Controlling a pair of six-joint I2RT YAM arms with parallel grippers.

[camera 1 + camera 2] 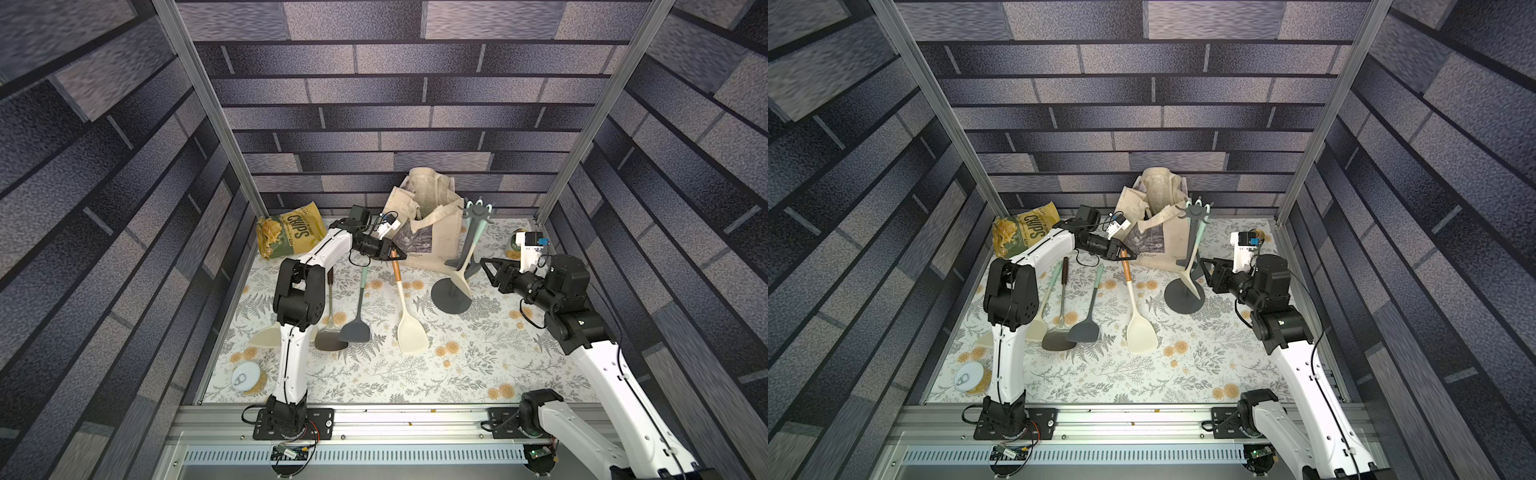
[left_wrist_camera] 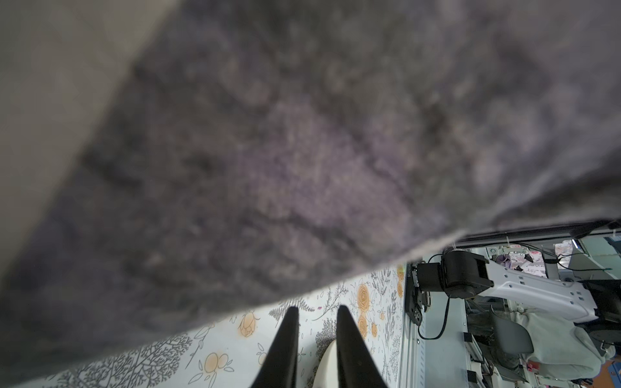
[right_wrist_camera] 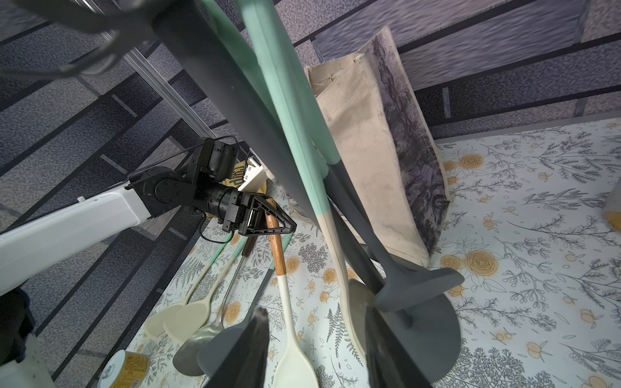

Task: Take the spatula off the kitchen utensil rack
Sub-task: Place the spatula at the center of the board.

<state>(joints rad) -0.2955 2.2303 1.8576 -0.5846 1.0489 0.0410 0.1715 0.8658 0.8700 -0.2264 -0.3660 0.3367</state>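
Spatula (image 1: 402, 301) in left tool (image 1: 400, 257), apart from rack (image 1: 477, 215)

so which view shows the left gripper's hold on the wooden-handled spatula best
The right wrist view: left gripper grips the wooden-handled spatula side-on. Both top views show it small from above; the left wrist view, only fingertips.

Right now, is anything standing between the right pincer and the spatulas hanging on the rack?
Nothing visible. The right pincer sits open just beside the hanging cream spatula and grey spatula, with only a bare gap between. The pole of the rack stands close by them.
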